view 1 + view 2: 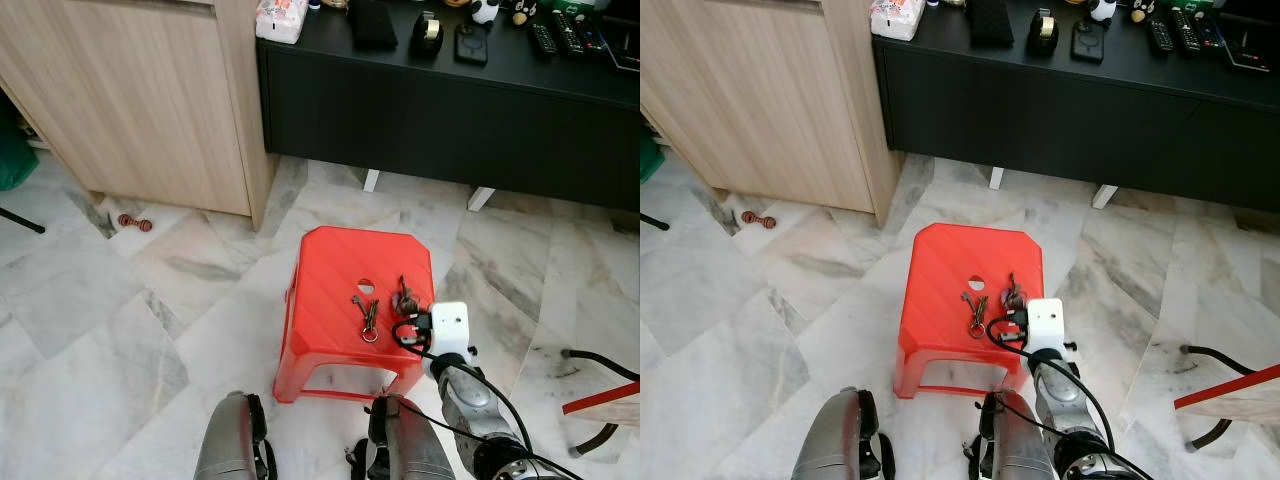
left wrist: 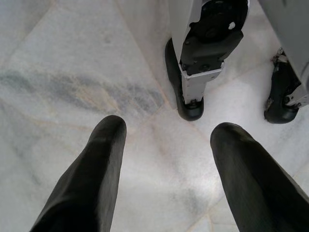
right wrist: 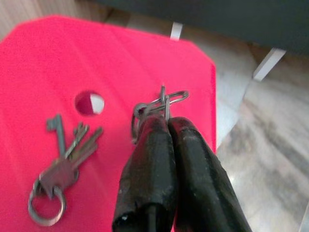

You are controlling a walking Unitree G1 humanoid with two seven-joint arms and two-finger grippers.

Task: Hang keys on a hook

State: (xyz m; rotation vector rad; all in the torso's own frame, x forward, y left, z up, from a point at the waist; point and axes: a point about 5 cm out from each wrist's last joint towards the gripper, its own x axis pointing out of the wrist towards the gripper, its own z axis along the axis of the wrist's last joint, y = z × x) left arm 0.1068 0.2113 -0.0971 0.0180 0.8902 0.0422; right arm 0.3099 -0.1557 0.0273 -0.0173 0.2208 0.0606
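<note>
A red plastic stool (image 1: 335,265) stands on the marble floor just in front of me. A bunch of keys on a ring (image 1: 367,317) lies on its seat beside the round hole, and it also appears in the right wrist view (image 3: 63,164). My right gripper (image 3: 166,121) is low over the seat's right part, just right of that bunch. Its fingers are shut on a second set of metal key rings (image 3: 166,99), which pokes out past the fingertips. My left gripper (image 2: 166,130) hangs open over the floor by my feet, holding nothing.
A black low cabinet (image 1: 450,110) stands behind the stool, with remotes, tape and a tissue pack on top. A wooden cabinet (image 1: 140,100) stands at the far left, a small toy (image 1: 134,222) on the floor beside it. A piece of furniture with curved black legs and a red-edged top stands at the right.
</note>
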